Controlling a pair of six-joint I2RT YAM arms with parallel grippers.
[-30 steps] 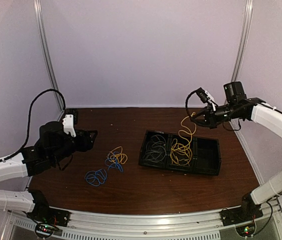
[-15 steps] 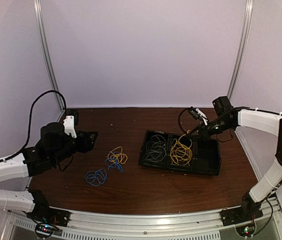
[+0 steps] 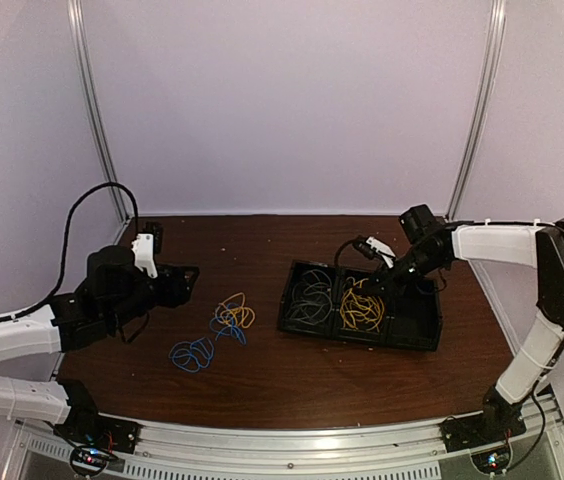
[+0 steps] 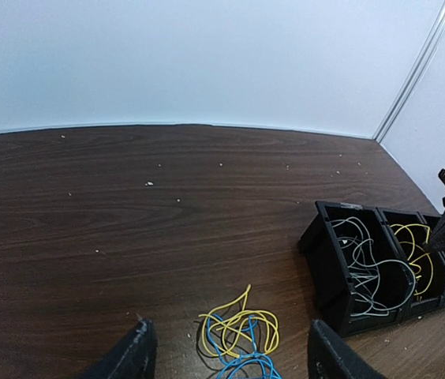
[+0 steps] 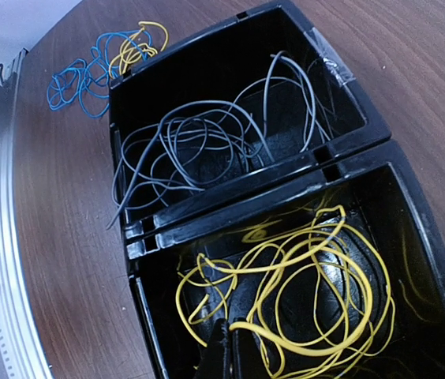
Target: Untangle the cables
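Cables: partly sorted, roughly halfway by my read.

Table carries a black bin with three compartments, right of centre.
- Left compartment: grey cable, loose loops.
- Middle compartment: yellow cable, loose loops, kept off the grey by the divider.
- Right compartment: looks bare from above.

On the table left of the bin, well apart from it, a blue cable and a second yellow cable are knotted together at the far end. The blue bundle trails toward the near edge. That tangle is the remaining work as I see it: pull the two apart, with blue probably going to the bare compartment.

Right end effector: tips together, down inside the middle compartment. A yellow strand meets the tips, but I can't tell if it's pinched.

Left end effector: fingers apart, holding nothing. It hovers over the table just left of the blue/yellow tangle, pointed at it.
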